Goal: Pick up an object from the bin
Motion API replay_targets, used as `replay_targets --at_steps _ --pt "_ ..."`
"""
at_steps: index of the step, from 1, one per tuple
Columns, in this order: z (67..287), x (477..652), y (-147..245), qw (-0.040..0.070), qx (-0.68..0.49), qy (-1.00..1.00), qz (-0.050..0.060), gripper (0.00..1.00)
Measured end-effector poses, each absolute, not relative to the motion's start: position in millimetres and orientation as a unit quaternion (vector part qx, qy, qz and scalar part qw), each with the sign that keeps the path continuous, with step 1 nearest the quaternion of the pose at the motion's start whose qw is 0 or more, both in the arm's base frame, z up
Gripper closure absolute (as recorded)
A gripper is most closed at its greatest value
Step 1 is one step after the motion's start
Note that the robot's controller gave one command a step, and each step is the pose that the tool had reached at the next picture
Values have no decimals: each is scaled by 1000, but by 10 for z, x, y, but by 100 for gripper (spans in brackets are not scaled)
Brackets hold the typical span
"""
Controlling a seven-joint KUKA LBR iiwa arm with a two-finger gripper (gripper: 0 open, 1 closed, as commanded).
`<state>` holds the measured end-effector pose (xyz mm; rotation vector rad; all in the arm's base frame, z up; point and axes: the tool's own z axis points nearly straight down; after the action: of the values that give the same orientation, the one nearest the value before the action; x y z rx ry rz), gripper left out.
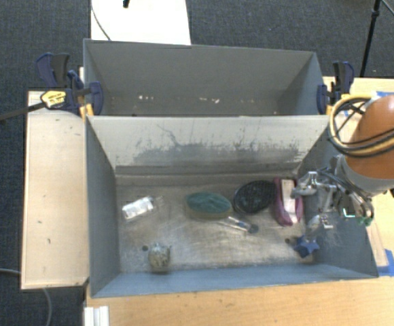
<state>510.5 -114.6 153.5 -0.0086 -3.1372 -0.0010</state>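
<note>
It seems you have picked up nothing yet: your gripper hangs beside the purple-and-white thing at the bin's right end, and you cannot tell if it is spread or pinched.

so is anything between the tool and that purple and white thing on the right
Nothing visible. The tool hangs right of the purple and white thing, with no item in the gap. The black round thing lies on its other side, and a small blue piece sits nearer the front.
</note>
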Motion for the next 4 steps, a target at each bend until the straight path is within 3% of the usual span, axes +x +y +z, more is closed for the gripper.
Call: replay_targets --at_steps 1,2,4 --pt "812 5684 -947 -3 56 -998 0 0" --pt "731 5938 -238 -3 3 -1000 1 0" --pt "773 4819 1364 -5 119 -993 -1 0"
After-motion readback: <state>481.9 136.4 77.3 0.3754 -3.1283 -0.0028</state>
